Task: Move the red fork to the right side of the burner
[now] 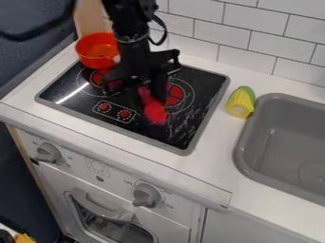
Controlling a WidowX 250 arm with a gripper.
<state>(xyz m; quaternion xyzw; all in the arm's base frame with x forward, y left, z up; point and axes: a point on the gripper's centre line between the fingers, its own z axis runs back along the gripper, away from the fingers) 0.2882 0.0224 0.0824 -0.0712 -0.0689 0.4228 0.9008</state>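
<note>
Camera view: black gripper point(147, 98) hangs at the red fork point(154, 112) above a black stovetop point(177, 124), whether spread or pinching impossible to tell, beside white counter point(222, 142) and tiled wall point(254, 31).

The camera looks from up above the front of the toy kitchen, over on my side of the counter point(215, 166), and it points down at a steep slant. It faces across the stovetop point(206, 83) to the tiled wall point(251, 28) behind, turned a bit askew, so the counter's front edge runs downhill from left to right in the view. It's set fairly close: the whole stovetop fits, but the sink point(241, 154) gets cut off at the right edge. Being out in front, it also catches the oven front point(57, 178) below, knobs point(147, 195) and all.
</note>
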